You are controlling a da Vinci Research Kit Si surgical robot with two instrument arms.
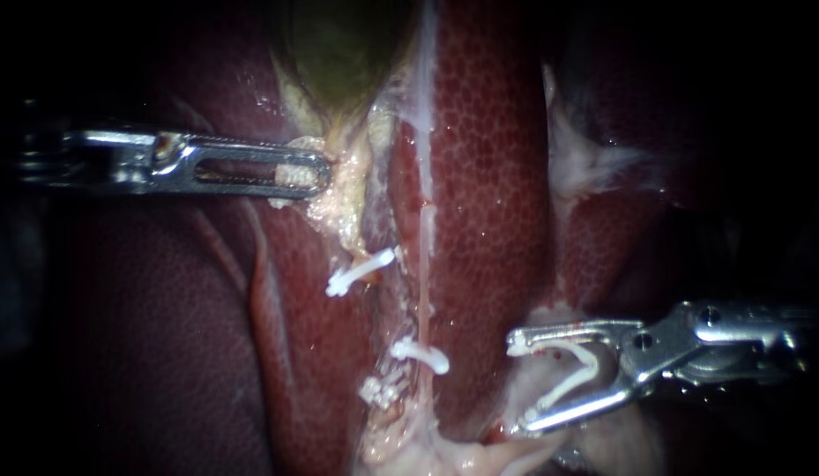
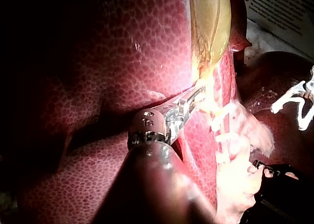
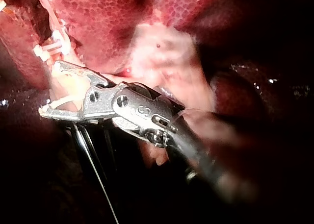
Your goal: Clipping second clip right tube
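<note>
In the endoscope view, tissue (image 1: 340, 192) under the gallbladder (image 1: 338, 44) is clamped by the left instrument (image 1: 323, 172). An open clip (image 1: 569, 375) is held between the right instrument's (image 1: 520, 382) spread jaws, apart from the right tube (image 1: 424, 291). In the left wrist view, the same clamping is seen. In the right wrist view, the clip is seated against both jaws.

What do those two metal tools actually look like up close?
Both are shiny silver metal. The left instrument ends in long, narrow, slotted jaws; the right instrument has shorter curved jaws on a hinge block with round pins.
</note>
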